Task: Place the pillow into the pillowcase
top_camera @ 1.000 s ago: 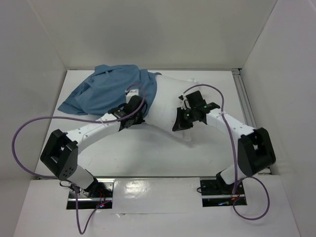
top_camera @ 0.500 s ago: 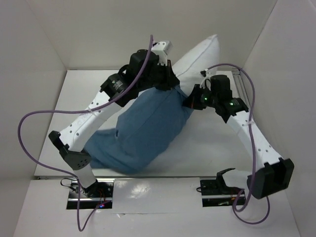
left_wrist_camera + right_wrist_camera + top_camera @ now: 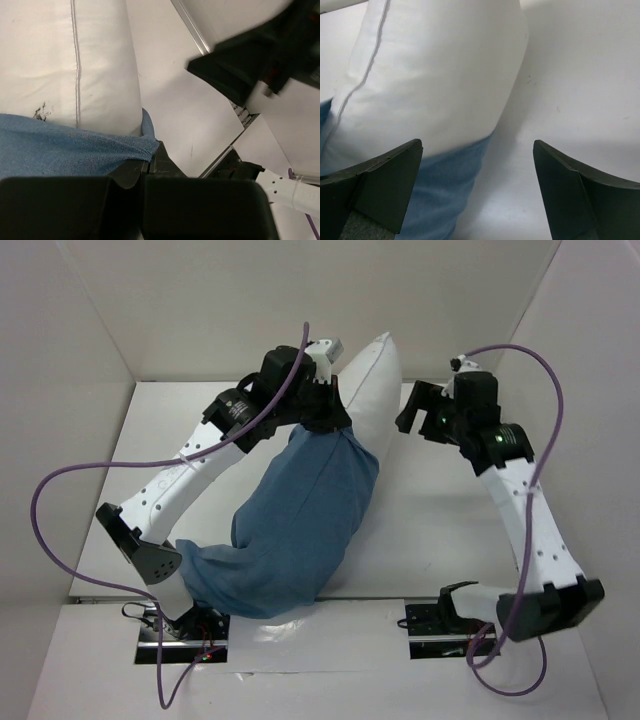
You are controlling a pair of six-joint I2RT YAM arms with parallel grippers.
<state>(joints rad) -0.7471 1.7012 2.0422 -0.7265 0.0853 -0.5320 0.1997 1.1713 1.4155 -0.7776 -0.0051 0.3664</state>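
Observation:
The pillow [image 3: 371, 378] stands tilted, its white top end poking out of the blue pillowcase [image 3: 300, 515], which covers its lower part down to the table's near edge. My left gripper [image 3: 326, 408] is raised and shut on the pillowcase's open hem beside the pillow. In the left wrist view the hem [image 3: 120, 147] is pinched where the jaws meet, my left gripper [image 3: 144, 167] below the pillow [image 3: 75, 60]. My right gripper [image 3: 413, 416] hangs open just right of the pillow, touching nothing. Its view shows the pillow [image 3: 440, 75], the pillowcase [image 3: 447, 195] and my right gripper [image 3: 477, 146] with its jaws wide apart.
White walls close in the table on the left, back and right. An aluminium rail [image 3: 497, 435] runs along the right edge. Purple cables [image 3: 60, 490] loop off both arms. The right arm's black gripper body [image 3: 240, 75] shows in the left wrist view.
My right gripper has opened, let go and pulled back to the right of the pillow. The pillow's free top end has swung left and more upright. My left gripper keeps its hold.

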